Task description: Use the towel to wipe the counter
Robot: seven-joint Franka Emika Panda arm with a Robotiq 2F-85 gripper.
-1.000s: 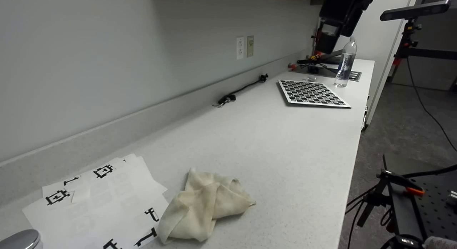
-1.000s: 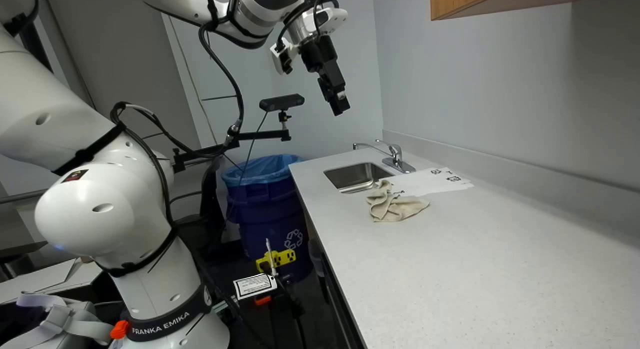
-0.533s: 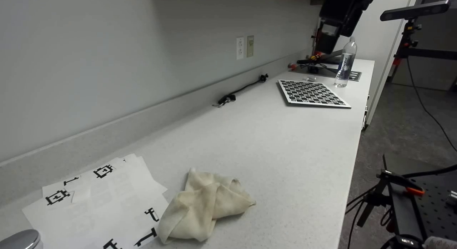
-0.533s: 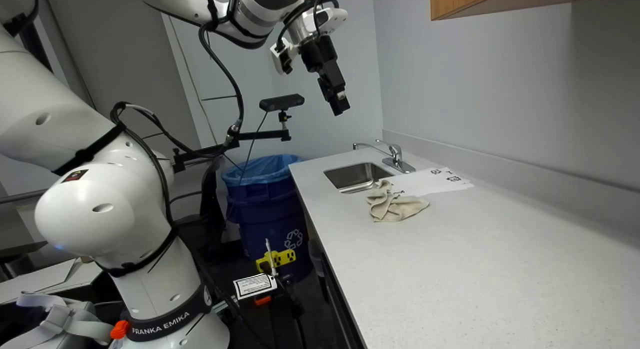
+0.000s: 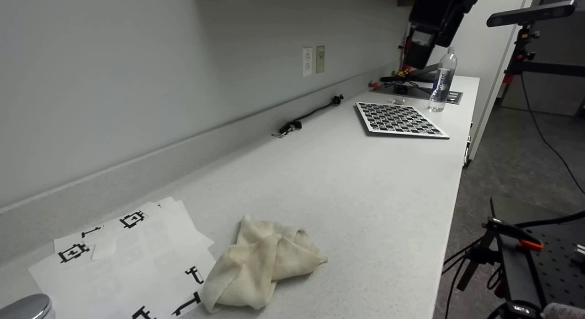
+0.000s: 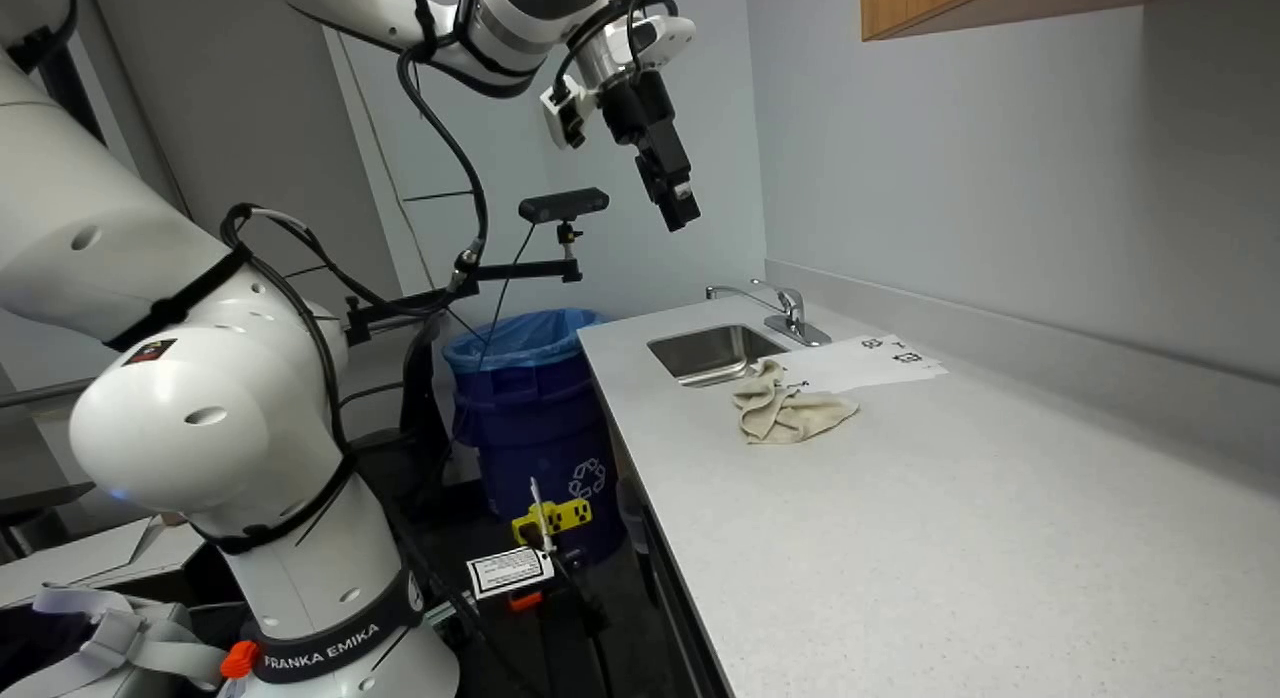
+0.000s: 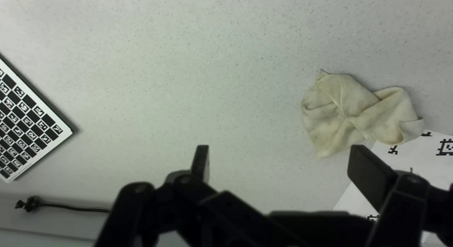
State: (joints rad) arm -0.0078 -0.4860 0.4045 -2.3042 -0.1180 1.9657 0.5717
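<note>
A crumpled cream towel lies on the white speckled counter (image 5: 356, 191), and it shows in both exterior views (image 5: 265, 264) (image 6: 795, 416). In the wrist view the towel (image 7: 361, 112) is right of centre, beyond the right finger. My black gripper (image 6: 678, 210) hangs high above the counter, well apart from the towel. In an exterior view the gripper (image 5: 419, 54) shows at the top right. In the wrist view the gripper's fingers (image 7: 279, 149) are spread wide with only counter between them. The gripper is open and empty.
White marker papers (image 5: 128, 259) lie beside the towel, near the sink (image 6: 690, 370) and faucet (image 6: 792, 318). A checkered board (image 5: 402, 120), a water bottle (image 5: 442, 83) and a black cable (image 5: 315, 112) are farther along. A wooden cabinet (image 6: 950, 3) overhangs the counter. A wall runs behind.
</note>
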